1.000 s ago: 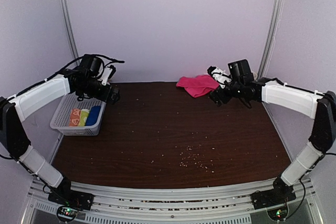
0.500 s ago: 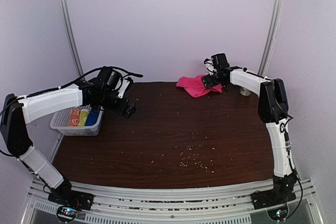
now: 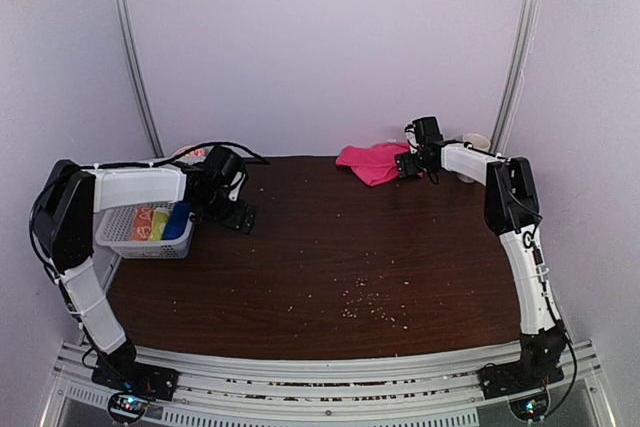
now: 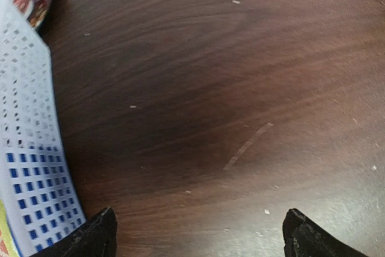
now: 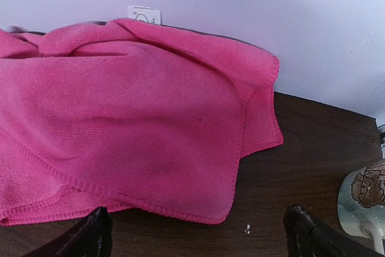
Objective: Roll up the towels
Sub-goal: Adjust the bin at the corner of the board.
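A bright pink towel (image 3: 372,161) lies crumpled at the back of the table against the wall. In the right wrist view the pink towel (image 5: 138,118) fills the left and middle of the frame, a white label (image 5: 144,14) at its far edge. My right gripper (image 3: 407,166) is open at the towel's right side, and in its own view the right gripper (image 5: 198,233) hovers over the towel's near hem, holding nothing. An orange patterned towel (image 3: 145,223) sits in the white basket (image 3: 118,240). My left gripper (image 3: 238,214) is open over bare table just right of the basket; its wrist view shows the left gripper (image 4: 201,236) empty.
Yellow and blue rolls (image 3: 172,223) lie beside the orange one in the basket, whose lattice wall (image 4: 30,148) edges the left wrist view. A cream mug (image 5: 366,198) stands right of the pink towel by the back wall. Crumbs (image 3: 365,309) dot the dark wooden table.
My left gripper lowered toward the table beside the basket. The right arm lowered and stretched to the back, bringing its gripper up to the pink towel. Both stayed open.
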You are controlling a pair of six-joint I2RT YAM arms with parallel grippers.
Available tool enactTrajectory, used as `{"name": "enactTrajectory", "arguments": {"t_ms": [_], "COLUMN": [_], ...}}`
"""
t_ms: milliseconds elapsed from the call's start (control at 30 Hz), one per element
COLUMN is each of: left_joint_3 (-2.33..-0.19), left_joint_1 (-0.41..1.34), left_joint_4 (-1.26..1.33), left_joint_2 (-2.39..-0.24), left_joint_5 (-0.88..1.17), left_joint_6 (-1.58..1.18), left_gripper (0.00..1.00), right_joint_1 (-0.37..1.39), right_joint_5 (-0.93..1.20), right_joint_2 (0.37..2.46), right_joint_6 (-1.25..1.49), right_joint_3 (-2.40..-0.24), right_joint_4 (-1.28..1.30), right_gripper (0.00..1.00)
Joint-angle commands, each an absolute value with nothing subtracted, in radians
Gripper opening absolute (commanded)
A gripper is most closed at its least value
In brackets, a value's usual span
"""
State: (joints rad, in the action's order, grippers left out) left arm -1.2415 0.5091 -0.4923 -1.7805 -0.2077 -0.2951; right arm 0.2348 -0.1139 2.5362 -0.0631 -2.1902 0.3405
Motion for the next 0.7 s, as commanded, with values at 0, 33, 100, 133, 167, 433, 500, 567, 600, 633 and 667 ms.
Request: {"name": "enactTrajectory", "arguments": {"t_ms": [0,33,100,133,167,433,500,567,600,633,667], "left_joint_3": [-1.23,-1.226,-1.221,-1.222,-1.224,-1.189,-1.184,-1.184,-1.185,-1.186,-1.187], "left_joint_1": [0.462,0.456,0.45,0.446,0.44,0.386,0.379,0.379,0.378,0.378,0.378], "left_joint_4": [-0.477,-0.476,-0.477,-0.485,-0.491,-0.486,-0.486,-0.485,-0.485,-0.485,-0.486], "left_joint_2": [-1.766,-1.764,-1.762,-1.764,-1.765,-1.765,-1.767,-1.766,-1.766,-1.765,-1.764], "left_joint_5": [-0.246,-0.247,-0.247,-0.247,-0.25,-0.269,-0.275,-0.287,-0.29,-0.291,-0.292], "left_joint_6": [-0.343,-0.348,-0.35,-0.352,-0.356,-0.371,-0.373,-0.373,-0.373,-0.373,-0.373], "left_gripper": [0.98,0.98,0.98,0.98,0.98,0.98,0.98,0.98,0.98,0.98,0.98], "right_joint_1": [0.199,0.193,0.175,0.167,0.157,0.132,0.132,0.132,0.132,0.132,0.132], "right_joint_5": [-0.056,-0.039,0.011,0.051,0.093,0.302,0.306,0.287,0.281,0.269,0.265], "right_joint_2": [2.586,2.595,2.597,2.596,2.596,2.612,2.621,2.627,2.631,2.636,2.64], "right_joint_6": [0.003,0.011,0.051,0.076,0.109,0.343,0.375,0.396,0.399,0.403,0.406], "right_joint_3": [-2.278,-2.296,-2.305,-2.306,-2.308,-2.307,-2.306,-2.304,-2.305,-2.307,-2.307], "right_joint_4": [0.339,0.348,0.353,0.357,0.364,0.407,0.408,0.402,0.398,0.397,0.394], "right_gripper": [1.0,1.0,0.99,0.97,0.96,0.95,0.95,0.95,0.96,0.96,0.95]}}
